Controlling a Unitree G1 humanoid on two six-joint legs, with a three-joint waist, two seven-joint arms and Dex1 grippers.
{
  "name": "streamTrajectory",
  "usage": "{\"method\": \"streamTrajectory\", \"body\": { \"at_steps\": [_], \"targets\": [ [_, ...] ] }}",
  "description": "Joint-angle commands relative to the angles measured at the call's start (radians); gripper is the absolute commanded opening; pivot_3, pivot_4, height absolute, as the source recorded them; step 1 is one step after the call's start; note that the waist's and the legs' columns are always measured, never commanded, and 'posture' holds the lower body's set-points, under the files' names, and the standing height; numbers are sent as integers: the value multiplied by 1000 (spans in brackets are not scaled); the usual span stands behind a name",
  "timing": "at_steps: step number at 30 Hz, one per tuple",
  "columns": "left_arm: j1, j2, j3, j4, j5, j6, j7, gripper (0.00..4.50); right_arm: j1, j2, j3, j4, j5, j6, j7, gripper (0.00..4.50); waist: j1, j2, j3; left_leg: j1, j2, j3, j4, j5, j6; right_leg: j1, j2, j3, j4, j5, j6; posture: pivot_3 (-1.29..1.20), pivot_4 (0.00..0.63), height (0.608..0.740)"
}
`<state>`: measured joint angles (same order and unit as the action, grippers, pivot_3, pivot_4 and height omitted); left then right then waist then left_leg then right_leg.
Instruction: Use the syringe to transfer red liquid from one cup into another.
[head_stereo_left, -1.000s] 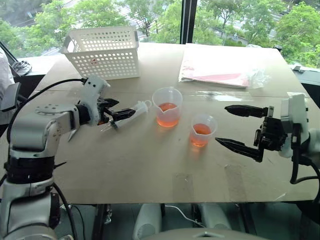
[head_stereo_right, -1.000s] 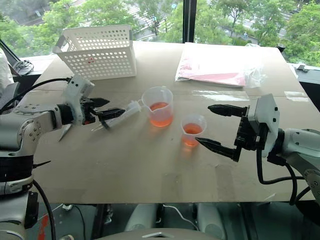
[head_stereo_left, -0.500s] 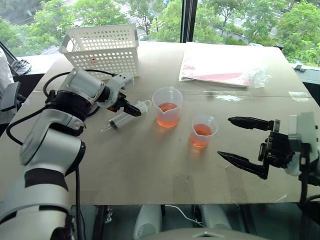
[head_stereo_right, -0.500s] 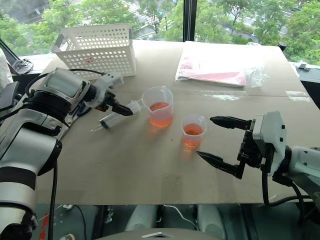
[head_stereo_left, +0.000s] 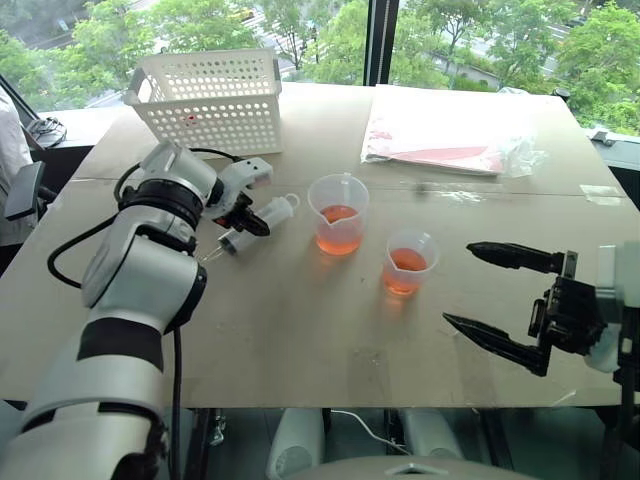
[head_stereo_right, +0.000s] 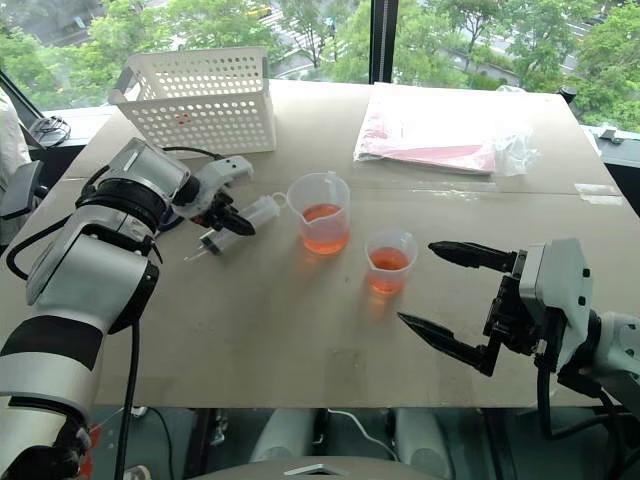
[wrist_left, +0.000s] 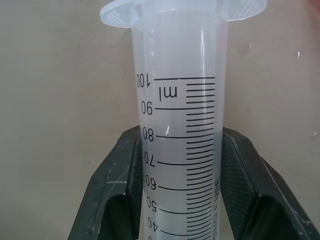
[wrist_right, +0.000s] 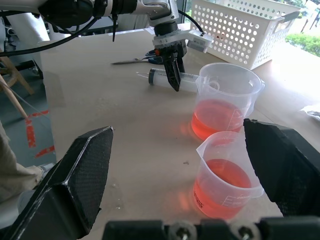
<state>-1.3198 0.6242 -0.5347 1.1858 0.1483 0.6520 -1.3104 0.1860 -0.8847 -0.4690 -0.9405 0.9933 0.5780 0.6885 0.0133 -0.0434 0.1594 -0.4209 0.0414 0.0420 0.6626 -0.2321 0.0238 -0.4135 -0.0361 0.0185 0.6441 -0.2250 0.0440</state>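
Observation:
The syringe lies on the table left of both cups, its plunger ring toward the taller cup. My left gripper points down on it. In the left wrist view both black fingers press the sides of the marked barrel, so the gripper is shut on it. The larger spouted cup holds red liquid low down. The smaller cup to its right also holds red liquid. My right gripper hangs open to the right of the smaller cup, with nothing in it.
A white perforated basket stands at the back left. A clear plastic bag over pink sheets lies at the back right. Blue-handled scissors lie on the table beyond the syringe, by my left arm.
My left arm swung over so its gripper now points down, and its fingers closed onto the syringe barrel. The right gripper drew back toward the table's front edge, still open.

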Motion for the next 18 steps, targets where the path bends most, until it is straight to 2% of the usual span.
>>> {"method": "streamTrajectory", "body": {
  "at_steps": [1, 4, 6, 7, 9, 11, 13, 15, 18],
  "targets": [
    [-49, 66, 153, -50, -79, 130, -14, 1434, -36, -4, 21, 14, -20, -25, -2, 4500, -4, -1, 0, -1, 0, -1, 1, 0, 0, 0, 0, -1, 0, 0, 0, 0, 150, 740],
    [-28, 172, 324, -249, -171, 344, 34, 1431, -93, 1, 61, 47, -31, -16, -26, 4500, -17, -1, 1, -6, 1, -3, 3, 0, 0, -4, 1, -3, 1, 2, 4, 0, 150, 740],
    [34, 225, 509, -471, -256, 522, 112, 1431, -166, 3, 112, 86, -40, -4, -42, 4500, -29, 0, 1, -11, 2, -8, 5, 0, 0, -8, 1, -3, 3, 3, 4, 0, 150, 740],
    [79, 214, 648, -611, -296, 586, 177, 1431, -210, 5, 139, 109, -48, -2, -44, 4500, -30, 0, 2, -10, 2, -9, 5, 0, 0, -8, 1, -2, 3, 3, 4, 0, 150, 740],
    [150, 138, 889, -855, -348, 645, 315, 1431, -293, 11, 174, 157, -31, 9, -44, 4500, -27, 3, 2, -9, 5, -9, 5, 0, 0, -8, -1, -2, 3, 2, 4, 0, 150, 740],
    [229, -12, 1056, -1138, -404, 609, 443, 1431, -384, 34, 214, 223, -18, 6, -23, 4500, -14, 3, 2, -10, 4, -11, 6, 0, 0, -7, -2, -5, 4, 2, 5, 0, 150, 740],
    [273, -147, 1132, -1335, -469, 621, 516, 1431, -464, 52, 260, 292, -65, -6, -10, 4500, -6, 3, 2, -8, 3, -13, 7, 0, 0, -2, -2, -6, 3, 3, 5, 0, 150, 740],
    [284, -276, 1200, -1451, -548, 589, 585, 1431, -544, 68, 296, 350, -109, -4, -21, 4500, 4, 3, 2, -8, 1, -14, 9, 0, 0, -1, -2, -8, 3, 3, 5, 0, 150, 740],
    [364, -347, 1135, -1529, -597, 492, 609, 1431, -660, 107, 331, 438, -155, 21, -78, 4500, -1, 4, 2, -7, -2, -15, 10, 0, 0, 0, -2, -8, 4, 3, 5, 0, 150, 740]
  ]
}}
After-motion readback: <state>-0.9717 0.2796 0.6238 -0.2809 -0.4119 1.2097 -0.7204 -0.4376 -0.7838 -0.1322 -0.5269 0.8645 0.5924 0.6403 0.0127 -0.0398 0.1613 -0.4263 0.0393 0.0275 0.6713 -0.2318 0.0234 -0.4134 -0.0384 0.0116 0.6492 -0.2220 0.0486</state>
